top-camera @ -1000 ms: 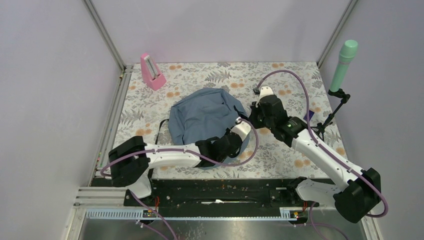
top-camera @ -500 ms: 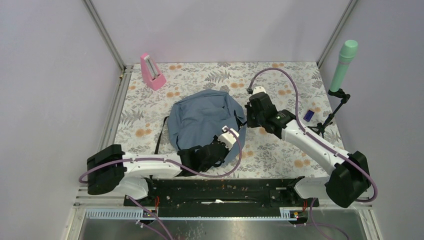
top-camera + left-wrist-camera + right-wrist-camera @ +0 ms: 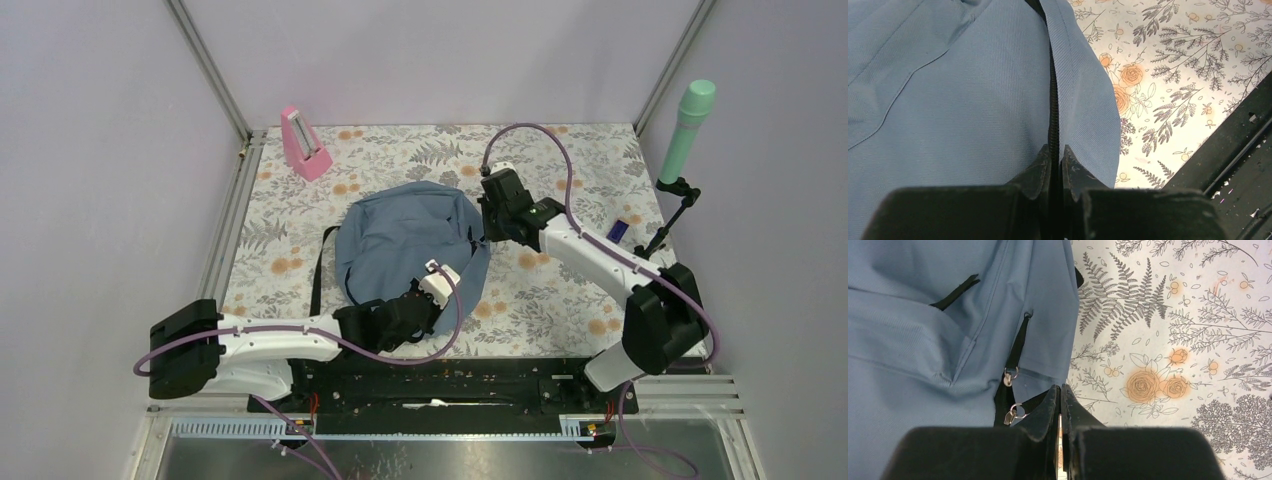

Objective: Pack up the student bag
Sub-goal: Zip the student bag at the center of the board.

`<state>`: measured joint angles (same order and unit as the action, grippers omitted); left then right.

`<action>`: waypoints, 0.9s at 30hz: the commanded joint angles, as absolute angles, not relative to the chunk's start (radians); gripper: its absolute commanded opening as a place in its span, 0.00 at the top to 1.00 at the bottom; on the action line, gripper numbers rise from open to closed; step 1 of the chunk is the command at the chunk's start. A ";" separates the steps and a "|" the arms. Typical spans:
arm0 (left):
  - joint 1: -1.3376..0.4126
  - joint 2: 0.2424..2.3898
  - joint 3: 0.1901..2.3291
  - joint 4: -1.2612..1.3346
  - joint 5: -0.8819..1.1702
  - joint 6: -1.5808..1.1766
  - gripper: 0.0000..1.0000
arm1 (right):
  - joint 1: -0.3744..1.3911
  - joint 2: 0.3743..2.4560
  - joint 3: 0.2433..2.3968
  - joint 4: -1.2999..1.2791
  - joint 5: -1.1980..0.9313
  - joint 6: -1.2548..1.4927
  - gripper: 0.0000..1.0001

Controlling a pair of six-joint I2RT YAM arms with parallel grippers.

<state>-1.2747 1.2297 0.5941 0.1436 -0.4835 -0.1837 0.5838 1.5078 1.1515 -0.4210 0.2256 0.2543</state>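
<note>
The student bag (image 3: 400, 235) lies flat in the middle of the floral worktop (image 3: 560, 300). At its near edge, the left gripper (image 3: 1057, 155) has its jaws pinched on the bag's black zipper (image 3: 1052, 100). The right gripper (image 3: 1062, 392), jaws pressed together, sits at the bag's right edge just beside a silver zipper pull (image 3: 1011, 415); whether it grips anything cannot be told.

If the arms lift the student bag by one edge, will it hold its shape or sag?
Probably floppy: the student bag lies flat and slumped on the table, so it should sag from any pinch. It looks nearly empty, so it is likely light for its size. If pushed, the soft cloth would likely bunch up rather than slide as one piece.
</note>
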 commanded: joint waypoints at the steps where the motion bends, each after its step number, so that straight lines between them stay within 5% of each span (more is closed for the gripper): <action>1: -1.285 1.196 0.568 0.078 -0.460 -0.185 1.00 | 0.530 1.562 1.229 -0.368 0.356 0.200 1.00; 24: -1.284 1.230 0.597 0.096 -0.356 -0.187 1.00 | 0.456 1.841 1.476 -0.313 0.302 0.150 1.00; 25: -1.284 1.240 0.611 0.088 -0.374 -0.200 0.98 | 0.456 1.831 1.475 -0.313 0.271 0.142 1.00; 27: -1.280 1.255 0.640 0.070 -0.400 -0.235 0.59 | 0.456 1.809 1.475 -0.327 0.196 0.121 1.00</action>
